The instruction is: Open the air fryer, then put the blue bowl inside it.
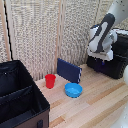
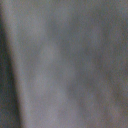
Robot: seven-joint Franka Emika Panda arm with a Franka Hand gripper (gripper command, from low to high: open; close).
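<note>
We see only a grey blur — nothing has an outline. One edge is darker (what it is, we cannot tell).

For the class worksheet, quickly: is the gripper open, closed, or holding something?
Gripper: cannot be told; its fingers are hidden against the air fryer.

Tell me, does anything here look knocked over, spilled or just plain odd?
Nothing is spilled or knocked over. The red cup stands upright and the blue bowl sits level on the wooden table. One oddity: a flat dark-blue panel stands on edge behind them. The wrist view is a grey blur.
</note>
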